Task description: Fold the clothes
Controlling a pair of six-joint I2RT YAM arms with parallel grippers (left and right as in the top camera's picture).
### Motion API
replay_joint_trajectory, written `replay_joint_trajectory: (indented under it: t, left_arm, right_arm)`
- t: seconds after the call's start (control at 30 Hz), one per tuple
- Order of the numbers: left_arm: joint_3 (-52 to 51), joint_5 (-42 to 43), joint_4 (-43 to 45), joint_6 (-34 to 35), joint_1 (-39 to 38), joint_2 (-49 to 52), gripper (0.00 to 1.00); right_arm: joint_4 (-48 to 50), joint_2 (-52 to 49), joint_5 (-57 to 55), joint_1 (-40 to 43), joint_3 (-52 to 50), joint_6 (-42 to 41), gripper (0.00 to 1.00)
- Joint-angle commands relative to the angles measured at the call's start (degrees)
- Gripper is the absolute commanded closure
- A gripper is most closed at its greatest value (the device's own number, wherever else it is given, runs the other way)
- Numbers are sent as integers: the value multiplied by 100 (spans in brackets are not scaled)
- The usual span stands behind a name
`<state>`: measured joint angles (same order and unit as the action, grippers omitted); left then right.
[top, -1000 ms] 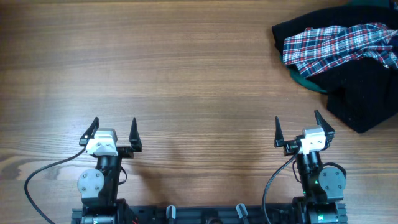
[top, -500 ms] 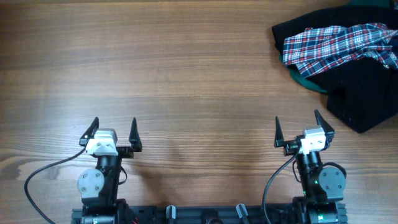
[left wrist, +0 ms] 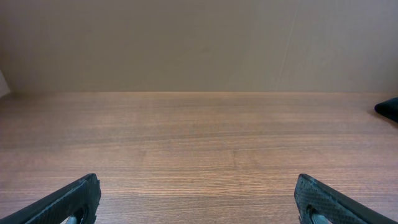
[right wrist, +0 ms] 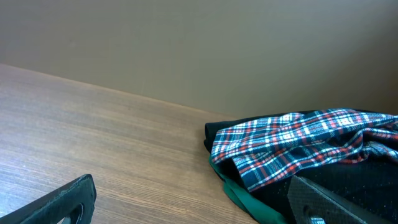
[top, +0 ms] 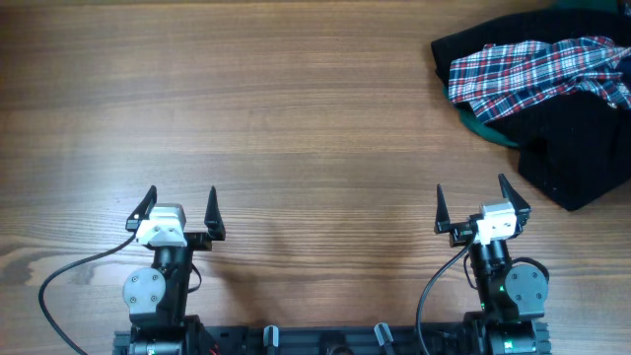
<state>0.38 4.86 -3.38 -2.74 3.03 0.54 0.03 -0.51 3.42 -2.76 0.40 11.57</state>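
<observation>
Plaid garment (top: 537, 71), crumpled on a black garment (top: 582, 148) at the table's (top: 296, 99) far right corner, long axis running left–right (which end is the neck cannot be told). It lies ahead and rightward of the right gripper (top: 471, 197), the nearer one; left gripper (top: 181, 197) well apart. Both jaws spread, empty.
</observation>
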Motion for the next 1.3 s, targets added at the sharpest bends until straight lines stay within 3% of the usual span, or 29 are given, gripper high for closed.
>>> replay_joint_trajectory:
  t: [0.0, 0.67, 0.87, 1.27]
  left_arm:
    - [-4, 190, -46, -90, -13, 22, 0]
    - [-4, 190, -46, -90, -13, 22, 0]
    - [-4, 190, -46, -90, -13, 22, 0]
    - [-4, 190, -46, -87, -13, 22, 0]
  right_arm:
    - [13, -13, 103, -22, -9, -105, 0]
    - [33, -13, 76, -22, -9, 98, 0]
    - [13, -13, 83, -22, -9, 2763, 0]
    - [48, -13, 398, -22, -9, 7128, 0]
